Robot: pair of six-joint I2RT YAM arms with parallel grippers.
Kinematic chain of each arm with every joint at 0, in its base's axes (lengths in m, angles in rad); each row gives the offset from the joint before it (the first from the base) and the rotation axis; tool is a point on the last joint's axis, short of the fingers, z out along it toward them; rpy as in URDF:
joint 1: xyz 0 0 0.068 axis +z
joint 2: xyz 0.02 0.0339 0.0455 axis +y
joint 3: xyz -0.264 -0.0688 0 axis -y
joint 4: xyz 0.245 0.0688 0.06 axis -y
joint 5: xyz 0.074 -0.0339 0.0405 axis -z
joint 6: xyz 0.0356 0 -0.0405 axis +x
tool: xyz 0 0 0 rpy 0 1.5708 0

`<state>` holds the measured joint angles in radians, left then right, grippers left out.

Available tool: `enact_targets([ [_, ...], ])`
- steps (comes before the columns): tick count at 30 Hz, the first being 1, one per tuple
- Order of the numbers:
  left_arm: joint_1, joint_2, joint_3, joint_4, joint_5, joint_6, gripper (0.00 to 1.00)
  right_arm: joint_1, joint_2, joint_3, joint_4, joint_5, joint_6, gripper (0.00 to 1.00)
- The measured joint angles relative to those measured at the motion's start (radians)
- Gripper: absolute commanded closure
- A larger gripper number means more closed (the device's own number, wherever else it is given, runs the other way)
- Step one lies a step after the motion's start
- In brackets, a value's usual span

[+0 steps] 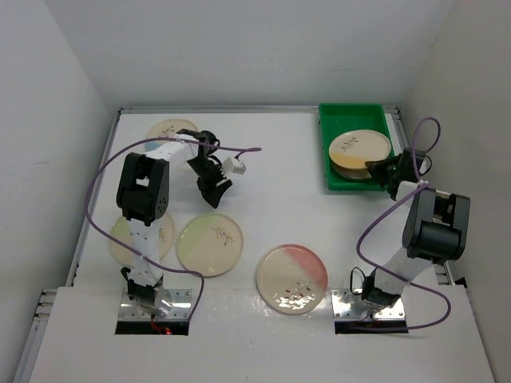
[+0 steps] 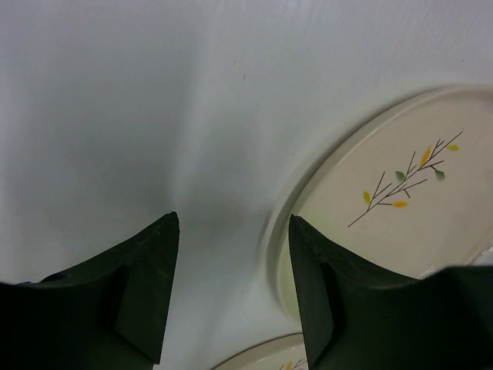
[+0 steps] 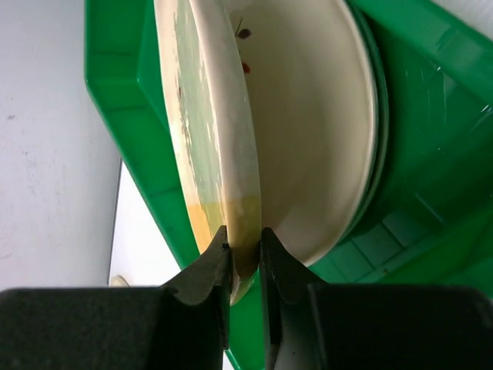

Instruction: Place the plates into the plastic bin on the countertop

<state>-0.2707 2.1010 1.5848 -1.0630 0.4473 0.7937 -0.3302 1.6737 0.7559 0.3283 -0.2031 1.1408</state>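
White walls (image 1: 239,48) box the counter (image 1: 279,159), which is bare through its middle. Bin (image 1: 327,159) sits in the far right corner. Right end effector (image 3: 245,245) clamps the rim of a plate (image 3: 208,116) inside. Left end effector (image 2: 235,223), released, hangs beside a loose plate (image 2: 400,193).

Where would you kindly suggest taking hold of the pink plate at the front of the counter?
Probably by its rim on the far side, coming in low from the open counter behind it. The pink plate lies flat and face up, so only its thin raised lip offers a hold.
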Motion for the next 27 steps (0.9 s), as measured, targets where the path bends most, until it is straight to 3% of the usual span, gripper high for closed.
enact_targets([
  [1, 0.002, 0.0, -0.003, 0.001, -0.004, 0.004, 0.39, -0.002, 0.008, 0.002, 0.005, -0.005, 0.0, 0.97],
  [2, 0.003, 0.0, -0.011, 0.008, -0.008, 0.008, 0.39, -0.004, 0.014, 0.004, 0.008, -0.006, 0.0, 0.87],
  [6, 0.004, -0.01, -0.048, 0.02, -0.014, 0.014, 0.39, -0.007, 0.031, 0.046, -0.064, 0.002, -0.018, 0.61],
  [12, 0.003, -0.027, -0.08, 0.005, -0.013, 0.045, 0.39, 0.005, 0.045, 0.145, -0.3, 0.077, -0.091, 0.49],
  [16, -0.001, -0.035, -0.1, -0.022, -0.016, 0.075, 0.39, 0.006, 0.045, 0.188, -0.379, 0.106, -0.124, 0.38],
  [21, -0.019, -0.065, -0.161, -0.018, -0.067, 0.058, 0.42, 0.035, 0.044, 0.251, -0.48, 0.177, -0.196, 0.32],
  [24, -0.039, -0.083, -0.204, 0.005, -0.111, 0.007, 0.64, 0.083, 0.032, 0.277, -0.537, 0.255, -0.262, 0.3],
  [25, -0.043, -0.083, -0.213, 0.008, -0.129, -0.009, 0.77, 0.104, 0.021, 0.283, -0.556, 0.283, -0.285, 0.29],
  [27, -0.045, -0.08, -0.222, 0.016, -0.143, -0.049, 0.9, 0.154, -0.016, 0.285, -0.586, 0.334, -0.331, 0.25],
])
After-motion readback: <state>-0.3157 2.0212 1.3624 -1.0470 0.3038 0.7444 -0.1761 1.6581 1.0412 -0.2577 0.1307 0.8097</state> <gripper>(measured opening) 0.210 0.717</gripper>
